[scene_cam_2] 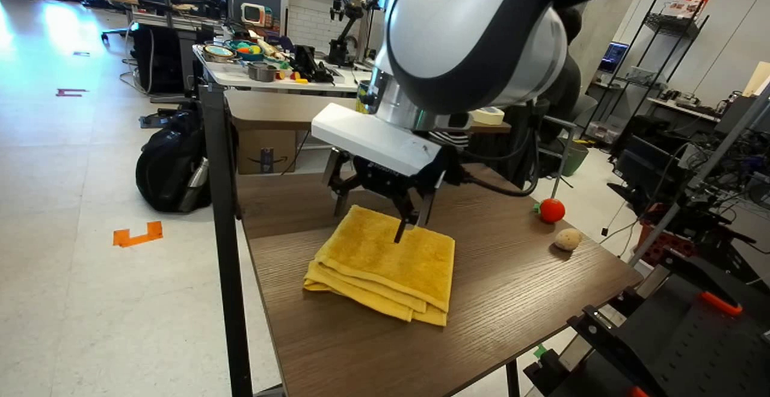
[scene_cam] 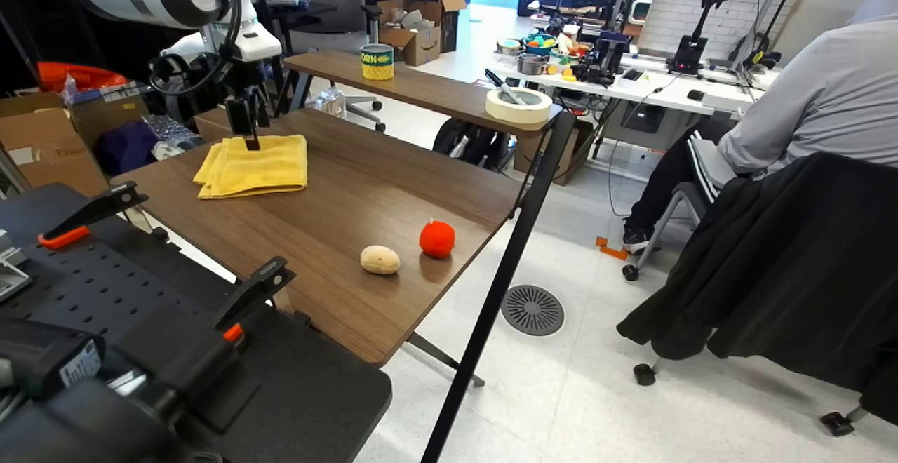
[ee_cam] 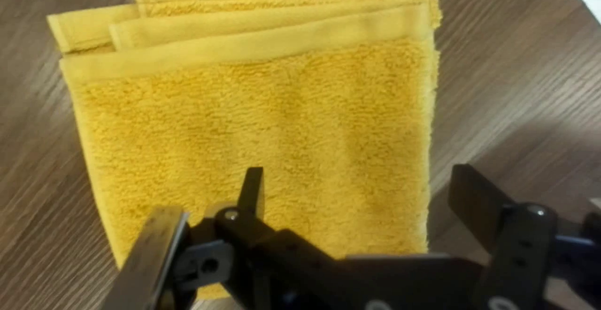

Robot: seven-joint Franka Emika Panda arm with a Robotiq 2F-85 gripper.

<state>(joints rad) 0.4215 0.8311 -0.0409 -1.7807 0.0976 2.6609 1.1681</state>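
A folded yellow towel [scene_cam: 259, 168] lies on the brown wooden table [scene_cam: 337, 203]; it also shows in an exterior view [scene_cam_2: 391, 258] and in the wrist view [ee_cam: 263, 122]. My gripper [ee_cam: 358, 171] is open and empty, just above the towel. In the wrist view one finger is over the towel and one is past its edge, over bare wood. The gripper also shows in both exterior views [scene_cam: 255, 135] [scene_cam_2: 370, 224]. I cannot tell whether a fingertip touches the cloth. A red tomato-like ball [scene_cam: 437, 239] [scene_cam_2: 551, 210] and a tan potato-like object [scene_cam: 379, 259] [scene_cam_2: 568, 239] lie apart from the towel.
A raised shelf [scene_cam: 442, 92] along the table bears a corn can [scene_cam: 377, 63] and a tape roll [scene_cam: 497, 105] with a marker [scene_cam: 506, 88] on it. A black cart [scene_cam: 309, 386] with clamps [scene_cam: 259, 291] adjoins the table. A person [scene_cam: 814, 91] sits nearby.
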